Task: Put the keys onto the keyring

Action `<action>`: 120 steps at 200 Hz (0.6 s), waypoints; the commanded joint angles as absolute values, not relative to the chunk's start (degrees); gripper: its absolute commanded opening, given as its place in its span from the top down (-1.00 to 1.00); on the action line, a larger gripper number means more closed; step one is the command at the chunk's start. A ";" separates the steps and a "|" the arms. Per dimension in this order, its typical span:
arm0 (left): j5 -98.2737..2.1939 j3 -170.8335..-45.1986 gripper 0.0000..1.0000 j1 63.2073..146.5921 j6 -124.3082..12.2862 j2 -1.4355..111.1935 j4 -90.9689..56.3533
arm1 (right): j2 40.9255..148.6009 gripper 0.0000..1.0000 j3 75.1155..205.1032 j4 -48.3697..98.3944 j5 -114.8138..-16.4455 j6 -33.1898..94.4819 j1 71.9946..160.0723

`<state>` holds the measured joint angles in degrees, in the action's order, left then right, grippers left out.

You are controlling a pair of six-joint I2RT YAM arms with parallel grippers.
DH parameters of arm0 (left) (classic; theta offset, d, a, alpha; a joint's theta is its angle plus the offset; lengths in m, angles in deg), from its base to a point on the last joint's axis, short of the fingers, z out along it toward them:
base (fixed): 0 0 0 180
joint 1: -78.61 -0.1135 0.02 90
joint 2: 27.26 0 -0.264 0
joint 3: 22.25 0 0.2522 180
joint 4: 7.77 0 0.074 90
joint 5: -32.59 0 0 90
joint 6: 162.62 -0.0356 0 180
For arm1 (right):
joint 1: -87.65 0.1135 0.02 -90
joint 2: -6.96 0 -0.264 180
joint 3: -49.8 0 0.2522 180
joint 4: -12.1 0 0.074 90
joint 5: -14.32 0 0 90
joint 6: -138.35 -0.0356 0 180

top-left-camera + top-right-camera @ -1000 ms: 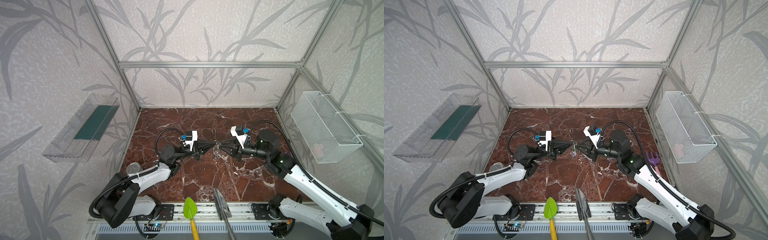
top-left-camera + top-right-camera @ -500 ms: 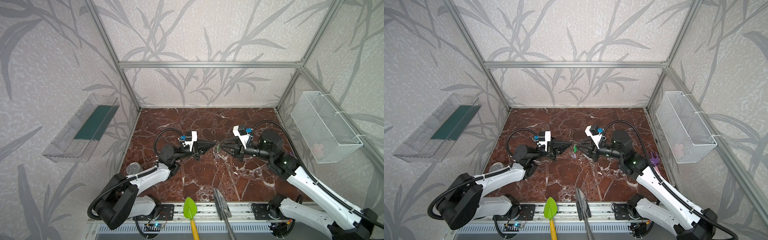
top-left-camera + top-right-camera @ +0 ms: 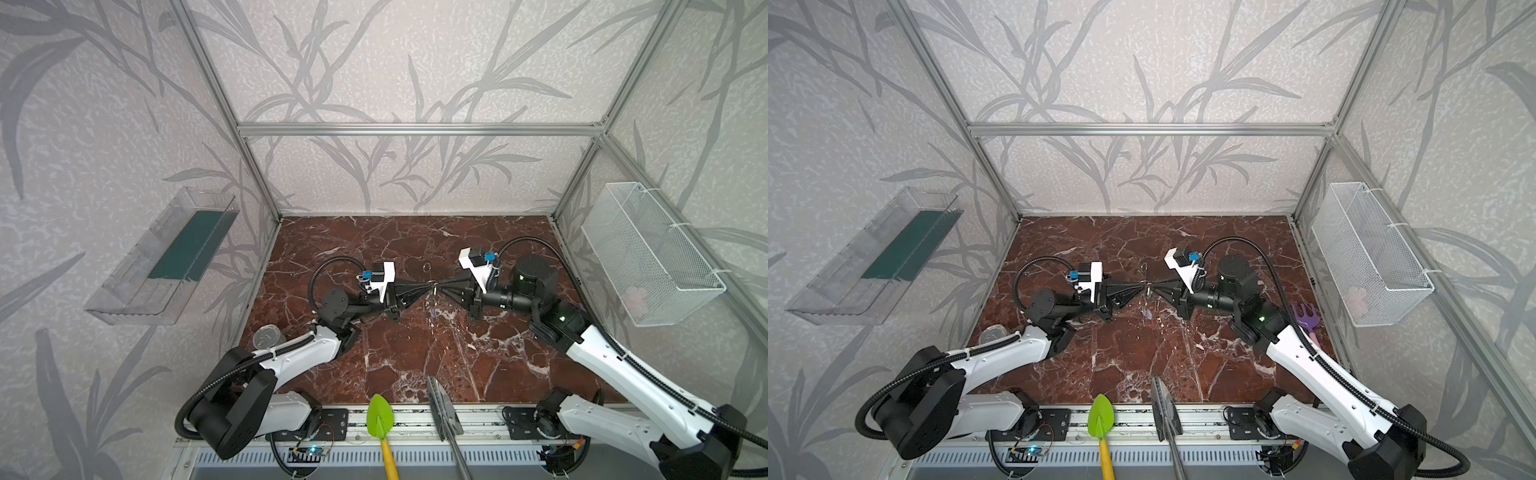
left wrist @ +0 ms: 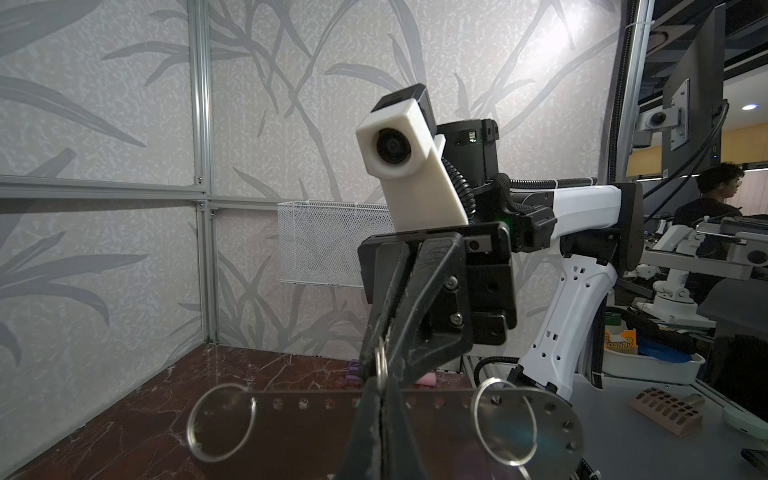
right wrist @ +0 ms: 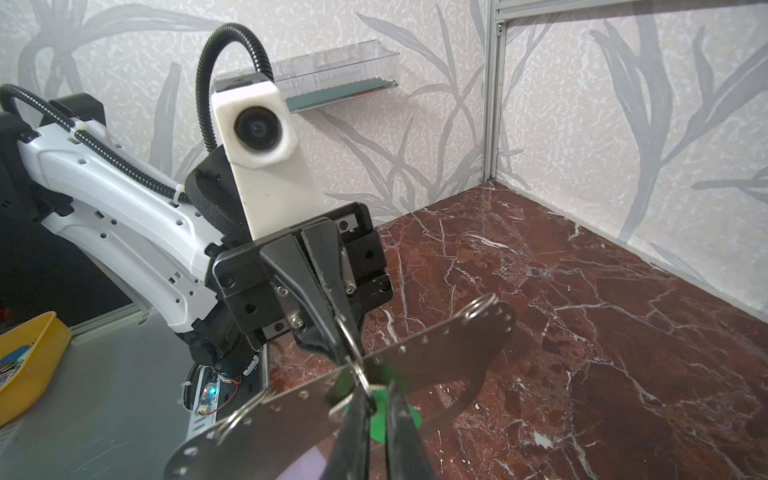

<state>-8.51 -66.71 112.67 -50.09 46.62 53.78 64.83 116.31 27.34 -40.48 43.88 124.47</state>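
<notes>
Red-marble desk [image 3: 415, 353] below; left pincer [image 3: 428, 286] pinches the keyring [image 5: 415, 357], right pincer [image 3: 436, 286] presses the green key [image 5: 380, 415] to a ring; threading needs alignment next.

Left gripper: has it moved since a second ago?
No. The left gripper sits where it was in both top views, shut on the keyring.

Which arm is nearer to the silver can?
Left. The left arm passes right beside the silver can; the right arm is over on the opposite side, well away from it.
</notes>
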 commanded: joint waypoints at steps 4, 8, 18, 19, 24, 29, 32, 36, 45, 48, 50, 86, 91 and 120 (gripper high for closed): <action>-8.70 -67.04 1.00 112.47 -50.30 45.31 56.61 | 64.62 0.88 118.42 25.95 -39.56 43.87 124.76; -8.71 -67.04 1.00 112.53 -50.28 45.33 56.74 | 64.62 0.89 118.56 26.03 -39.52 43.86 124.74; -8.80 -66.95 1.00 112.50 -50.23 45.32 56.91 | 64.70 0.94 118.58 26.25 -39.39 43.75 124.74; -8.85 -66.95 1.00 112.47 -50.22 45.33 56.94 | 64.70 0.94 118.58 26.19 -39.39 43.72 124.74; -8.89 -66.88 1.00 112.53 -50.21 45.33 56.96 | 64.74 0.97 118.57 26.33 -39.25 43.69 124.78; -8.90 -66.87 1.00 112.54 -50.22 45.31 57.08 | 64.86 0.99 118.66 26.49 -39.20 43.68 124.75; -8.90 -66.87 1.00 112.51 -50.21 45.31 57.13 | 64.88 1.00 118.66 26.58 -39.13 43.55 124.79; -8.90 -66.93 1.00 112.49 -50.21 45.32 57.07 | 65.03 1.00 118.69 26.59 -38.93 43.45 124.74; -8.83 -66.95 1.00 112.46 -50.21 45.33 57.16 | 65.27 1.00 118.73 26.83 -38.43 43.35 124.82; -8.87 -66.95 1.00 112.53 -50.25 45.41 57.24 | 65.33 1.00 118.75 26.83 -38.35 43.27 124.84; -8.89 -66.95 1.00 112.47 -50.22 45.40 57.29 | 65.39 1.00 118.75 26.83 -38.27 43.23 124.83; -8.83 -66.78 1.00 112.51 -50.04 45.42 57.88 | 66.50 1.00 119.01 27.51 -37.33 42.93 125.18; -8.97 -66.78 1.00 112.49 -50.04 45.42 57.92 | 66.67 1.00 119.07 27.52 -37.13 42.88 125.18; -8.88 -66.70 1.00 112.47 -49.95 45.42 58.26 | 68.44 1.00 120.39 28.75 -34.44 42.38 125.27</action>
